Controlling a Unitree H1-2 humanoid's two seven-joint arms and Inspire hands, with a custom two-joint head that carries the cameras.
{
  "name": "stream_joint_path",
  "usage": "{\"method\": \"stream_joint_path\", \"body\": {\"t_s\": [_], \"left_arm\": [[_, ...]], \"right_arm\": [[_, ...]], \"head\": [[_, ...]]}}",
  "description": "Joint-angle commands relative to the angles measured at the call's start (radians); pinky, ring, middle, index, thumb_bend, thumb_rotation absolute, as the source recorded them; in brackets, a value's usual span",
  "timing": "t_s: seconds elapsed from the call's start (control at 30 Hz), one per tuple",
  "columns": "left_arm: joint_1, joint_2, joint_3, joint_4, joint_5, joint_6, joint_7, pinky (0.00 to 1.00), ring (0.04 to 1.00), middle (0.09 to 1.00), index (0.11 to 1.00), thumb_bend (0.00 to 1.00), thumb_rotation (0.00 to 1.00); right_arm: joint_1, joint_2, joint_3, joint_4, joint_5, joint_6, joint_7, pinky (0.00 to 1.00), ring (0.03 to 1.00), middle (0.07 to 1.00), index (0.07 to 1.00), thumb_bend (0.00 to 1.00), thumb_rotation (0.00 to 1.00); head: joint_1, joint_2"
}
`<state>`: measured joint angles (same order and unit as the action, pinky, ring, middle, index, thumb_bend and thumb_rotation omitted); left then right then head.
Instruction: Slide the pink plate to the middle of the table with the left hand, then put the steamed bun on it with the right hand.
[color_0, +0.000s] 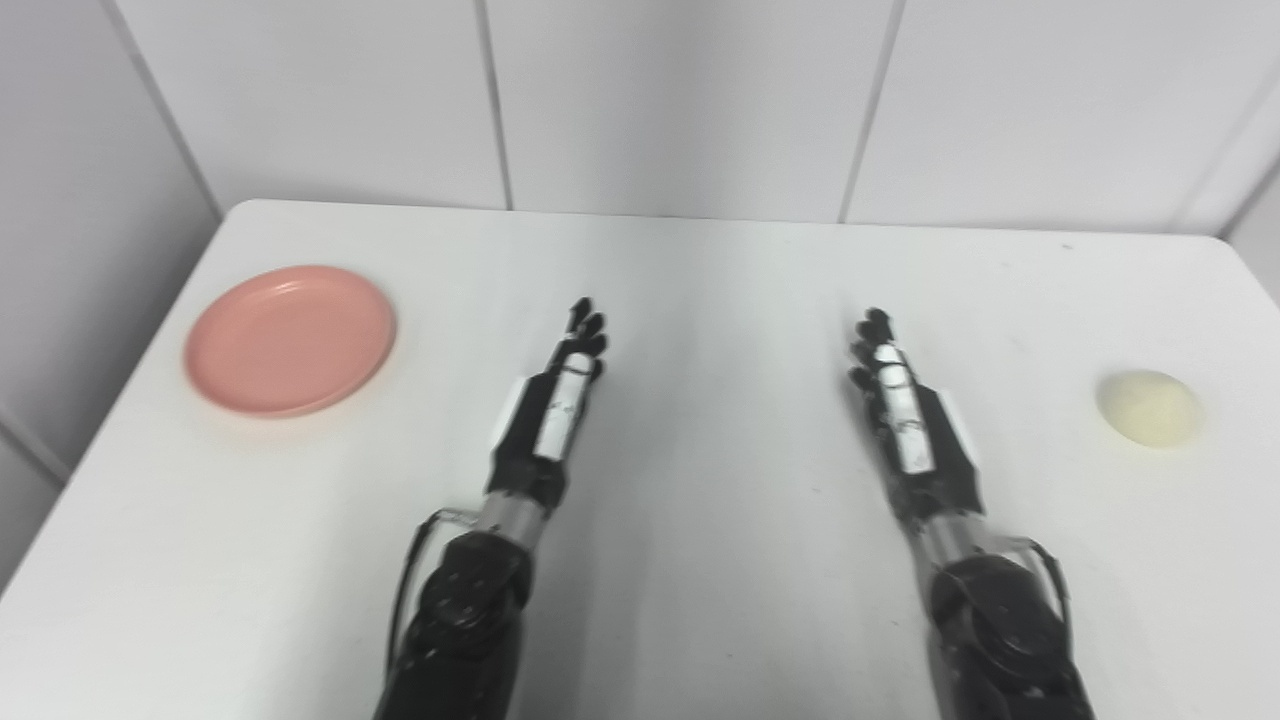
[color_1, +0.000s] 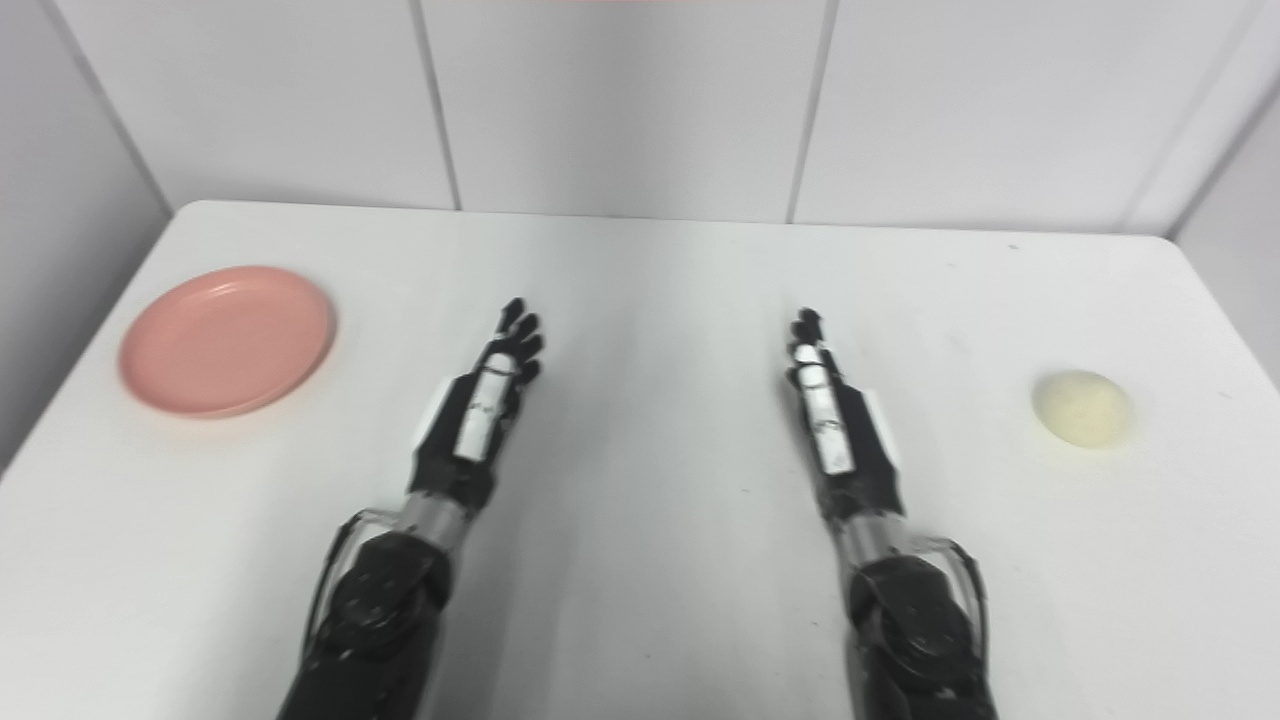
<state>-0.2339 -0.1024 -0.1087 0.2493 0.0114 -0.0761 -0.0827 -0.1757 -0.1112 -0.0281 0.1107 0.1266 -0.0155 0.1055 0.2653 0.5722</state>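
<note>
Two black robot arms enter from the bottom edge and extend over the white rectangular surface (color_0: 700, 560) toward 12 o'clock, roughly parallel and well apart from each other.

The left hand (color_0: 560, 395), black with a white panel along its back, sits left of the surface centre. Its fingers (color_0: 585, 325) are extended, lie close together and point toward 12 o'clock with a slight lean to 1 o'clock. It holds nothing. Whether it rests on the surface or is raised above it cannot be told.

The right hand (color_0: 900, 400), of the same black-and-white build, sits right of the surface centre. Its fingers (color_0: 872, 335) are extended and point toward 12 o'clock with a slight lean to 11 o'clock. It holds nothing.

The round, pale cream steamed bun (color_0: 1148, 407) lies on the surface at 3 o'clock of the right hand, well apart from it and near the right edge of the surface.

The round, shallow pink plastic plate (color_0: 290, 340) lies flat at 10 o'clock of the left hand, well apart from it and near the left edge of the surface. The plate carries nothing.

The area between the two hands is bare white surface.

A wall of large white tiles (color_0: 680, 100) with grey joints rises behind the far edge of the surface at 12 o'clock.
</note>
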Motion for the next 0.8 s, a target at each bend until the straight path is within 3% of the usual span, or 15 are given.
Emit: {"method": "stream_joint_path", "body": {"t_s": [0.0,0.2,0.77], "left_arm": [[0.065,-0.012,-0.005,0.109,0.005,-0.038,0.013,1.0,0.996,1.0,1.0,0.33,1.0],[0.064,-0.017,-0.004,0.113,0.008,-0.045,0.014,1.0,0.994,1.0,1.0,0.31,1.0],[0.056,-0.016,-0.004,0.072,0.01,-0.021,0.014,1.0,0.992,0.996,0.999,0.33,1.0]], "right_arm": [[0.034,-0.008,-0.011,0.029,0.013,-0.006,0.013,1.0,1.0,1.0,1.0,0.19,1.0],[0.027,-0.01,-0.015,0.049,0.023,-0.029,0.026,1.0,1.0,1.0,1.0,0.19,1.0],[0.032,-0.008,-0.01,0.03,0.008,-0.011,0.023,1.0,1.0,1.0,1.0,0.19,1.0]], "head": [[0.001,0.0],[-0.008,0.001],[-0.027,0.007]]}}
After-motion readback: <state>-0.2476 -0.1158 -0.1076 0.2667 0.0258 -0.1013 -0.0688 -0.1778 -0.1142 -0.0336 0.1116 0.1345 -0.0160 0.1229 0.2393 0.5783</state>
